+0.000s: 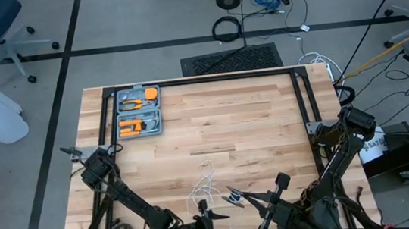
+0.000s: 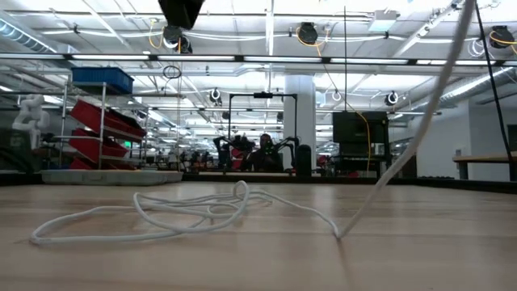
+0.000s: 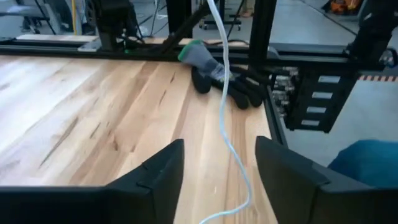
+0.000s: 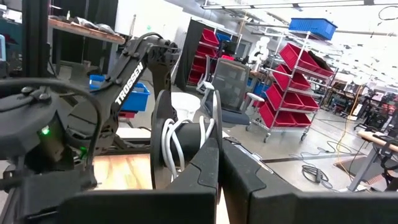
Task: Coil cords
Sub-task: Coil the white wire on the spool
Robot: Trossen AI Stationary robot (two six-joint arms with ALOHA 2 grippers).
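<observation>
- The left tool (image 1: 204, 223) hung at the near edge of the counter (image 1: 251, 125), left of the middle, its two fingers (image 3: 155, 171) spread wide with nothing gripped; the white cord (image 3: 227, 118) ran loose through the gap between them.
- The right tool (image 1: 236, 196) sat just right of it near the same edge, its fingers pressed together on the round black-and-silver reel (image 4: 186, 140), which had white cord wound in its groove.
- The rest of the white cord lay slack on the counter in untidy loops just beyond the two tools, near the middle of the near edge, with one strand rising loosely off the wood.
- A dark glove (image 3: 224, 78) with a green cuff lay on the counter by a frame post.
- A grey tool case (image 1: 138, 111) with orange tools rested open at the far left corner.
</observation>
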